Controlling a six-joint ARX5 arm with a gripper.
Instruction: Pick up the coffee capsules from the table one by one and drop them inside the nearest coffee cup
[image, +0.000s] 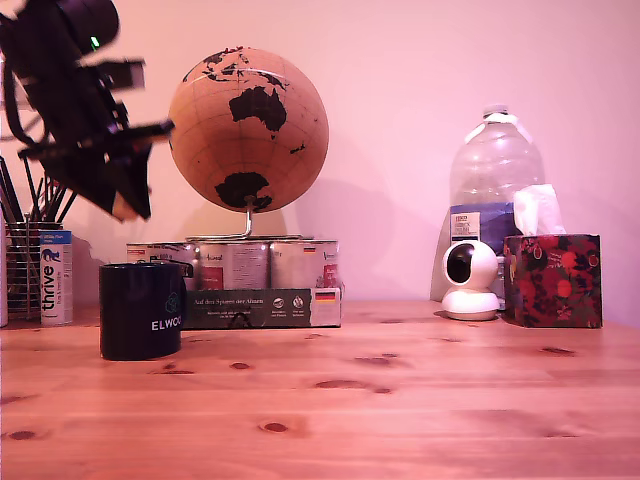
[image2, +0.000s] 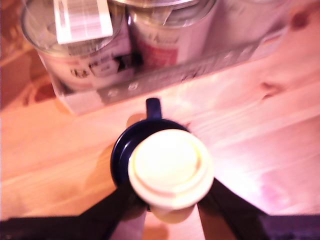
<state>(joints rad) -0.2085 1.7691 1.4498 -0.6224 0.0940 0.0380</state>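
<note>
The exterior view sits low, almost level with the table (image: 400, 400), and looks straight across its wooden surface toward the wall, far enough back to take in the globe (image: 248, 130) and the tissue box (image: 553, 280). The wrist view looks steeply down from close above the coffee cup (image2: 122, 150), slightly blurred. Both views share the coffee cup (image: 142, 310), the pack of tins (image: 235, 280) behind it and the table around them.
</note>
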